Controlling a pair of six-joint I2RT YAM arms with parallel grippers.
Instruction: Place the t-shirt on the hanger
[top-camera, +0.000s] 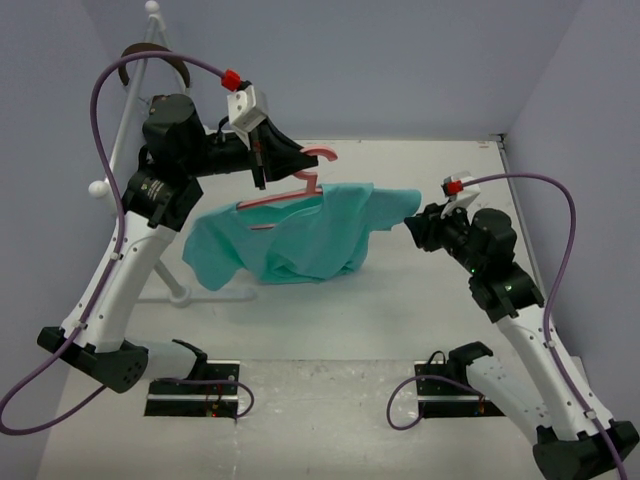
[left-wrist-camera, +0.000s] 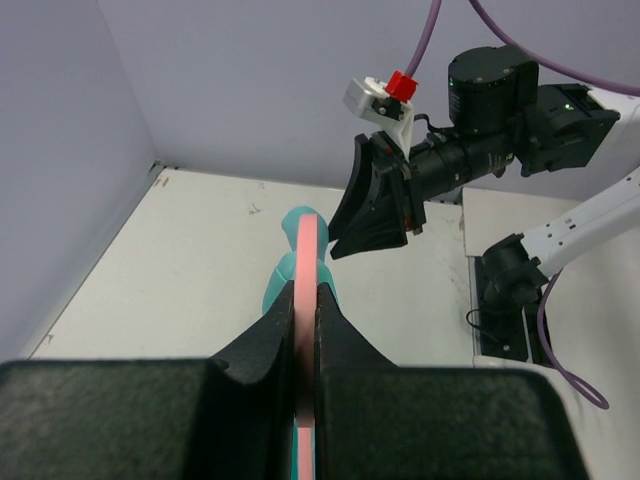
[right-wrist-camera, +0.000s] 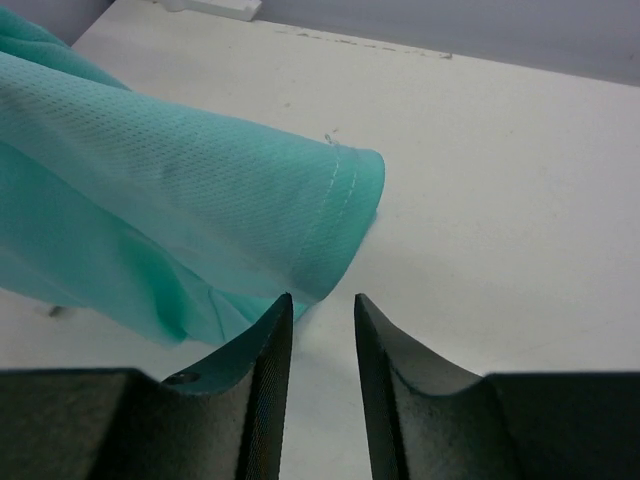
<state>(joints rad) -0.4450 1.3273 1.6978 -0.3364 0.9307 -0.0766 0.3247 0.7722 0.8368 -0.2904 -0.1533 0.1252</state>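
One teal t-shirt, part-hung — draped off the pink hanger, which the left gripper pinches above the tabletop, one hanger arm uncovered; right gripper slightly spread beside the sleeve, gripping nothing — seating that shoulder seemingly remains.

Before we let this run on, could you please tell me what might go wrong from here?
1. The right pincer is open, with the sleeve hem beside one finger, not between them; closing may catch nothing.
2. The shirt hangs lopsided on the hanger, most cloth sagging to one side, so it might slide off.
3. The left pincer clamps only the thin hanger; a tug could twist it.
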